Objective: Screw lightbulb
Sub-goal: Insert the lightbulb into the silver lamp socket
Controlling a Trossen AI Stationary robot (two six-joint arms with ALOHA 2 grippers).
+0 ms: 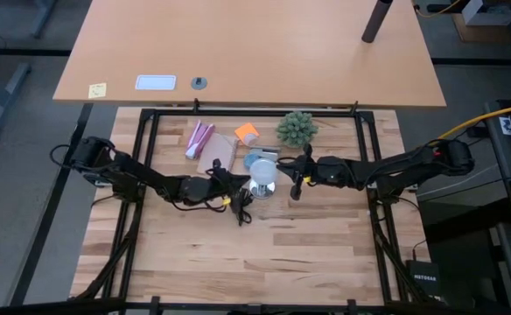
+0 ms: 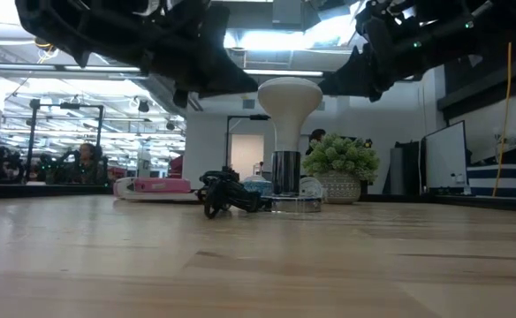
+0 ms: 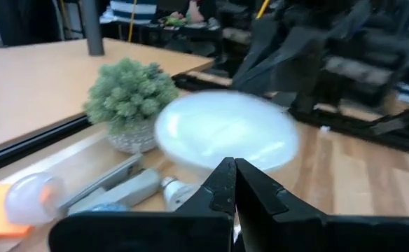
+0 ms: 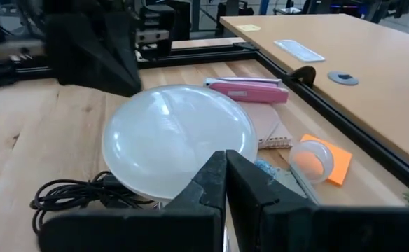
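Note:
The lightbulb (image 1: 262, 171), a frosted white globe on a narrower neck, stands upright in a dark socket (image 2: 285, 172) on a shiny silver round base (image 2: 295, 205) at the table's middle. It also shows in the low view (image 2: 289, 95). My left gripper (image 3: 234, 170) is shut, level, close by the globe's left side (image 3: 225, 129). My right gripper (image 4: 225, 159) is shut, level, close by the globe's right side (image 4: 180, 136). A black cord (image 1: 242, 210) lies bundled at the base's near left. My left gripper's shut fingertips stand right at the globe's left side (image 2: 262, 93), coming level from the table's left; I cannot tell whether they touch it. My right gripper's shut fingertips stand right at the globe's right side (image 2: 318, 93), coming level from the table's right; I cannot tell whether they touch it.
A green spiky ball plant (image 1: 297, 129) stands behind the bulb on the right. A pink case (image 1: 199, 138), a brown notebook (image 1: 220, 157), an orange note (image 1: 247, 133) and a small clear plastic cup lie behind it. Black frame rails (image 1: 255, 112) border the table.

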